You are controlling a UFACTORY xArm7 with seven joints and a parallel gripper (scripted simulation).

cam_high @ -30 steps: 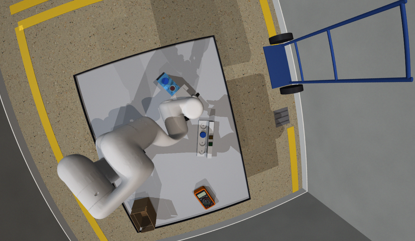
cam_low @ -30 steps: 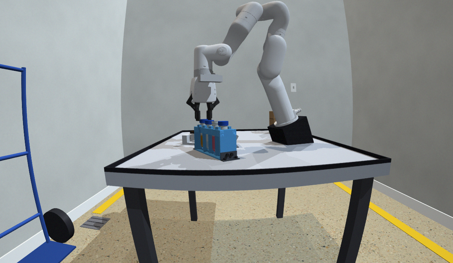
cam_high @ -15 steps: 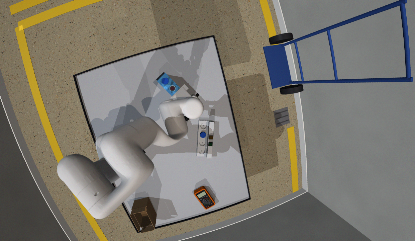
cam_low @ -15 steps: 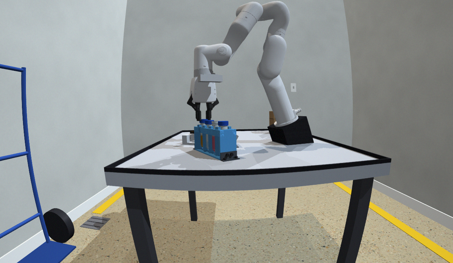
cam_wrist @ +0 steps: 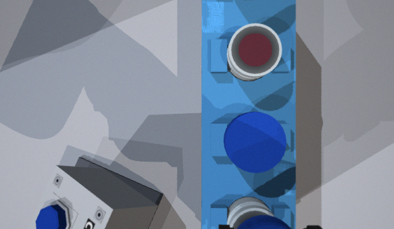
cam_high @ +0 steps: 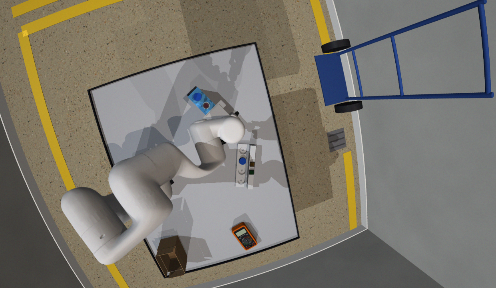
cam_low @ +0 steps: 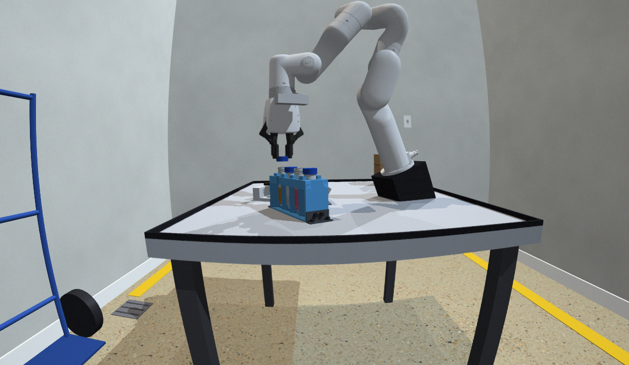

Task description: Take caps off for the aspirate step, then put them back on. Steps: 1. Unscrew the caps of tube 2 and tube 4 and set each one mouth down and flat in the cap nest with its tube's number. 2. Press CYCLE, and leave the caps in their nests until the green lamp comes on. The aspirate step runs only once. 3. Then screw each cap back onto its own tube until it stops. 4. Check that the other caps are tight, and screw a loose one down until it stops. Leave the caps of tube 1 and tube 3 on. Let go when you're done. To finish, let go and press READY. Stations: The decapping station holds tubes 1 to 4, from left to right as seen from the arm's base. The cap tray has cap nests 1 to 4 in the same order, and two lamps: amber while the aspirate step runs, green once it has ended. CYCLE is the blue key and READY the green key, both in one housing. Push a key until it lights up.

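The blue decapping station [cam_low: 299,195] stands mid-table. My gripper [cam_low: 282,153] hangs just above its far end and is shut on tube 4's blue cap [cam_low: 282,158], lifted clear of the tube. In the wrist view the held cap [cam_wrist: 264,222] sits at the bottom edge over tube 4's bare threaded neck [cam_wrist: 246,208]. Tube 3 [cam_wrist: 255,142] has its blue cap on. Tube 2 [cam_wrist: 255,51] is open, with red liquid inside. Tube 1 [cam_high: 197,96] is capped. The cap tray [cam_high: 243,165] holds one blue cap [cam_high: 242,161] in nest 2. The tray's two lamps [cam_high: 251,168] look dark.
The grey key housing [cam_wrist: 98,197] with the blue CYCLE key [cam_wrist: 51,217] lies beside the station. An orange multimeter [cam_high: 244,235] and a brown box [cam_high: 170,256] sit near the table's edges. A blue hand truck [cam_high: 403,71] stands off the table.
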